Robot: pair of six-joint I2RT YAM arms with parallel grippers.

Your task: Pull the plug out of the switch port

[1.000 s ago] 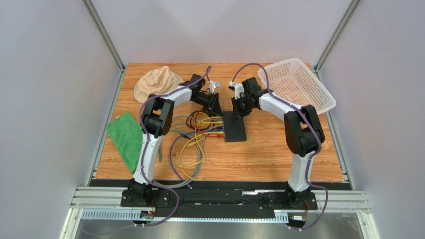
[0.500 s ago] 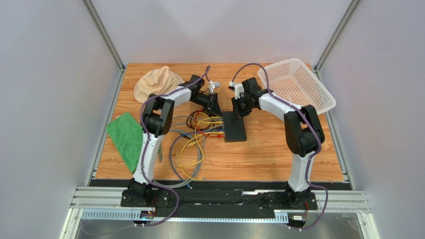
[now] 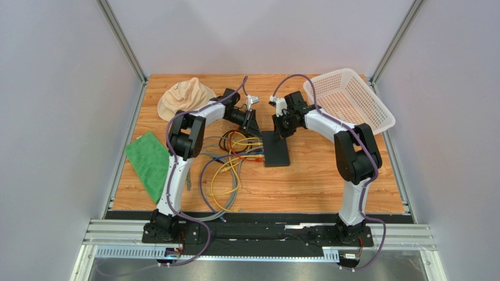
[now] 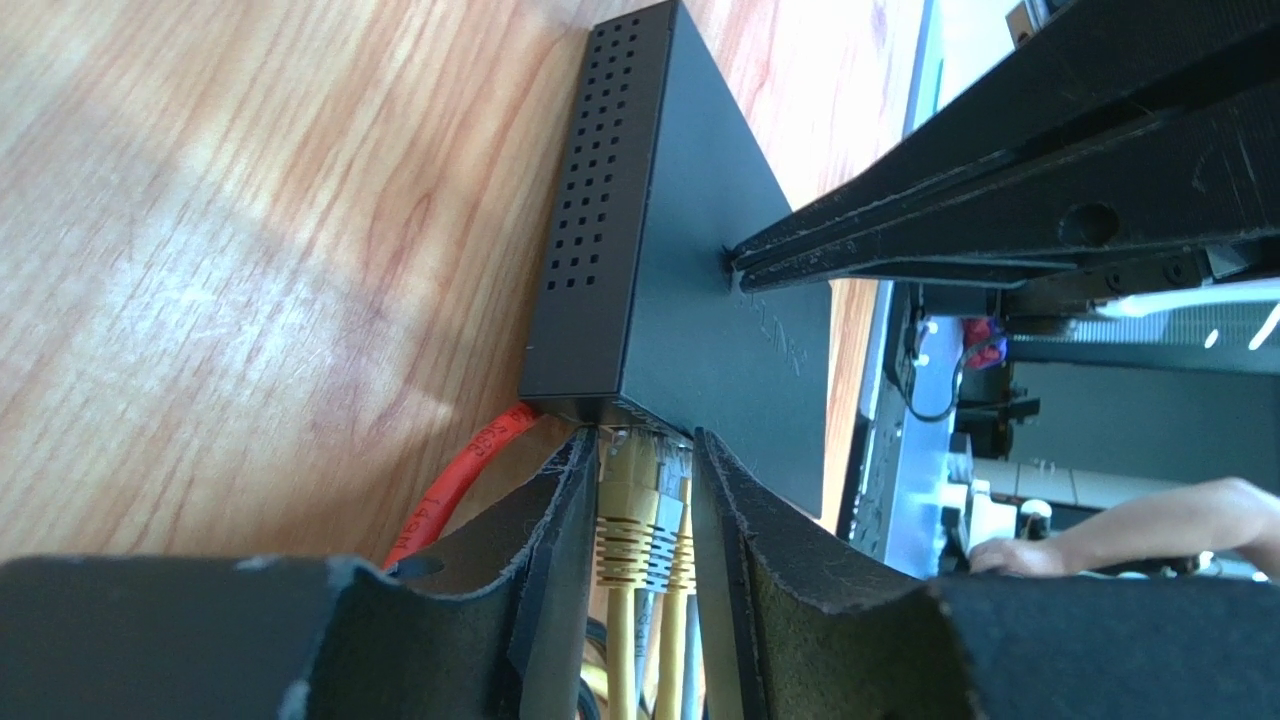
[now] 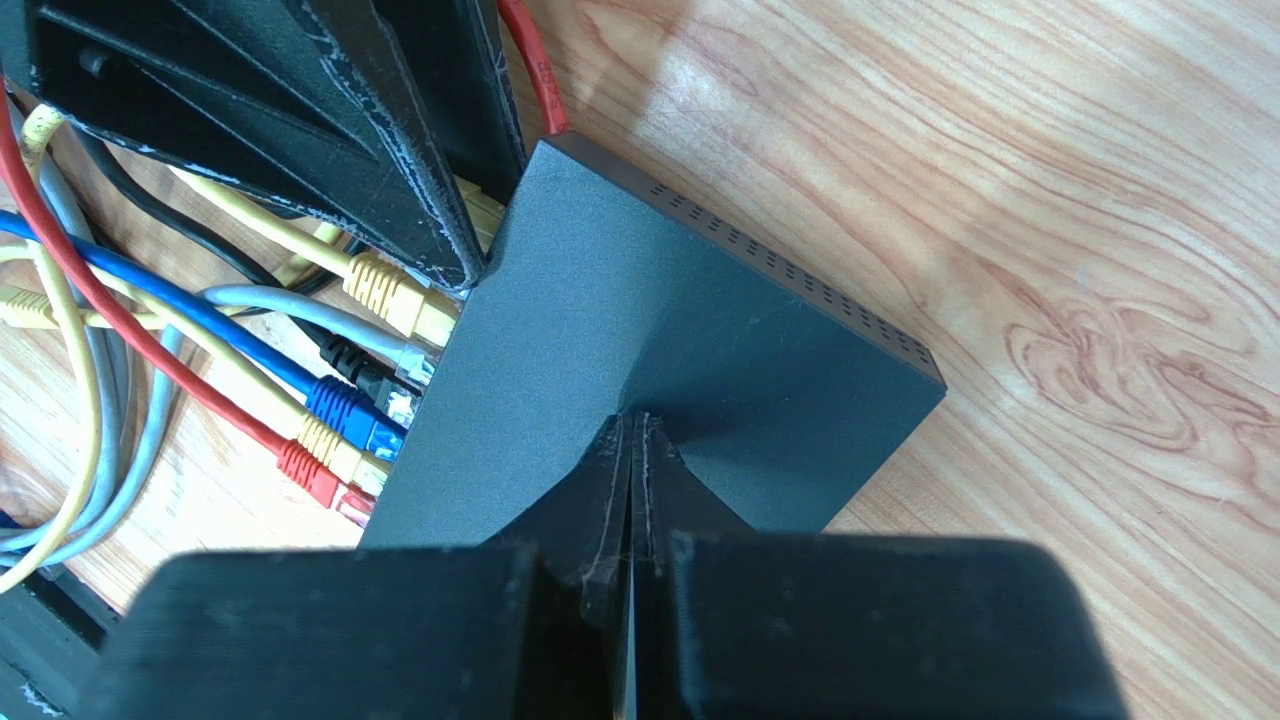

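A wooden worktop seen from above, with two robot arms reaching in from the near edge toward its middle. The switch point(image 3: 276, 149), a flat matte black box, lies near the centre of the worktop. A row of network cables point(image 3: 230, 167) is plugged into its side facing the left edge, and they trail in loops toward the near left corner.

The left gripper point(image 4: 643, 518) has its two fingers point(image 4: 549, 563) closed in on a yellow plug point(image 4: 628, 525) at the far end of the row. The pads look to touch it on both sides. A second yellow connector sits tight beside it, so it is not clear whether one plug is pinched or two. The right gripper point(image 5: 634, 432) has its fingers shut together, holding nothing. Its tips press down on the switch's top face near the far edge.

The right wrist view shows more plugs along the port side, among them a blue plug point(image 5: 349, 411) and a red one point(image 5: 313, 468).

A white plastic basket point(image 3: 375, 117) stands at the far right corner, a beige hat point(image 3: 185, 96) lies at the far left corner, and a green cloth point(image 3: 148, 163) lies by the left edge.

Progress: the switch appears braced and the plug appears taken in hand, but the plug sits fully in its port. The release and the pull itself are likely all that remain.
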